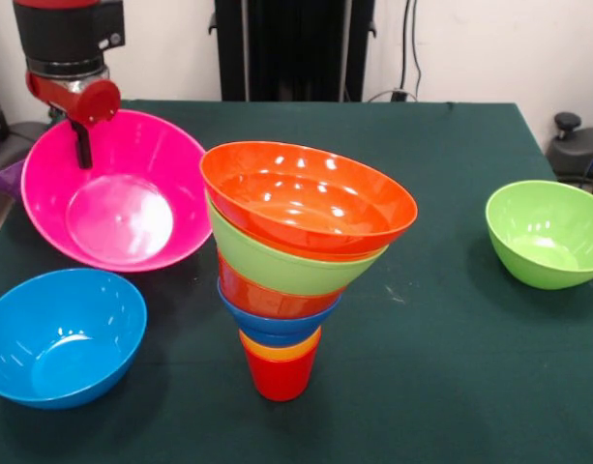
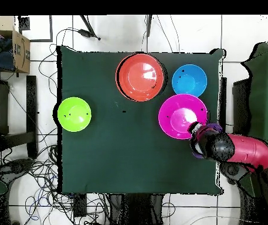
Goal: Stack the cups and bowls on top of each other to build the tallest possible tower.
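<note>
The tower (image 1: 281, 290) stands mid-table: red cup (image 1: 280, 379) lowest, then the orange cup (image 1: 275, 346), small blue bowl (image 1: 277, 325), small orange-red bowl (image 1: 257, 295), a lime green bowl (image 1: 277, 263) and the large orange-red bowl (image 1: 306, 198) on top. From above only the top bowl shows (image 2: 141, 77). The large pink bowl (image 1: 122, 213) is tilted towards the front view. My gripper (image 1: 82, 147) grips its far rim, one black finger inside the wall. In the overhead view the gripper (image 2: 196, 132) sits at the pink bowl's (image 2: 180, 116) edge.
A light blue bowl (image 1: 59, 333) sits in front of the pink one, also seen from above (image 2: 189, 79). A second lime green bowl (image 1: 548, 232) stands alone at the other side (image 2: 75, 113). A purple sliver (image 1: 4, 178) shows behind the pink bowl at the table's edge.
</note>
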Motion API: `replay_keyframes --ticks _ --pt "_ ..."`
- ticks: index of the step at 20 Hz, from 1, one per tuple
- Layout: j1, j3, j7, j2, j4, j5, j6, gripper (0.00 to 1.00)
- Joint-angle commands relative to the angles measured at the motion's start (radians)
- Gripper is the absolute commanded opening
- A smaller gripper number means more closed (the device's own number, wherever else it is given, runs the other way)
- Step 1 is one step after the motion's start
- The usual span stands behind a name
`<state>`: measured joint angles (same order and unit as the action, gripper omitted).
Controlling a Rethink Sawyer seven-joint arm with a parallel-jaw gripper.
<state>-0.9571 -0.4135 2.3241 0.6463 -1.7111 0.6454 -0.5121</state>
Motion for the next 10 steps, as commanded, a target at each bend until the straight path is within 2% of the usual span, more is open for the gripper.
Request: replay_keyframes --ticks 1,10 --pt "-0.001 -0.095 -0.222 0.006 -0.036 -0.033 -0.128 0.0" --pt "0.006 -0.087 -0.176 -0.012 -0.047 -0.021 -0.115 0.0"
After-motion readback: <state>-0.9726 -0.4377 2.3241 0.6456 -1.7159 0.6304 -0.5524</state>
